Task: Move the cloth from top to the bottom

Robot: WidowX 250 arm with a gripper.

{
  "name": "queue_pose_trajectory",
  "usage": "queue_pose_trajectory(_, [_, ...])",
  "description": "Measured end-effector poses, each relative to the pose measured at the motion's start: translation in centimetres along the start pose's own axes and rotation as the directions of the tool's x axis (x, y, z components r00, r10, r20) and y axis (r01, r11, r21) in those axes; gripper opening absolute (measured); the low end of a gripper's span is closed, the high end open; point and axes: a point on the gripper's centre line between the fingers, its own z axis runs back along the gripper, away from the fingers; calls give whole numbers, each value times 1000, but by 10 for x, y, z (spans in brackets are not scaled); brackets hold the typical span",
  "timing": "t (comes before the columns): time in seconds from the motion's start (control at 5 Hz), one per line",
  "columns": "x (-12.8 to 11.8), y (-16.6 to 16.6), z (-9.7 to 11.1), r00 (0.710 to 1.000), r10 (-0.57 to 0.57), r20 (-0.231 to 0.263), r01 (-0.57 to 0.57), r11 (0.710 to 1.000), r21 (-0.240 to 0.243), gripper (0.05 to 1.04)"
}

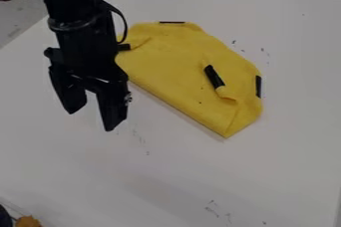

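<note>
One yellow cloth (180,71), flat on the bench (279,171) in the upper middle of the frame, maybe folded to stay neat. On the left side, the black pincer (91,120), spread apart with nothing inside, perhaps there to grab an edge

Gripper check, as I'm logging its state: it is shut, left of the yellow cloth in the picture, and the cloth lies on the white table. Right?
Not quite: the gripper is open, not shut, as the camera view shows. It is left of the yellow cloth there, and the cloth does lie on the white table.
</note>
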Motion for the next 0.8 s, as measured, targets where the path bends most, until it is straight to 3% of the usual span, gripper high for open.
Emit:
queue_pose_trajectory(0.2, [0,0,-4,1000,6,-10,-6,1000,-3,1000])
queue_pose_trajectory(0.4, [24,1,3,997,-25,74,23,999,34,1000])
queue_pose_trajectory(0.6, [58,5,2,998,-1,55,1,1000,-3,1000])
queue_pose_trajectory(0.8, [87,13,-2,998,45,53,-44,999,-10,1000])
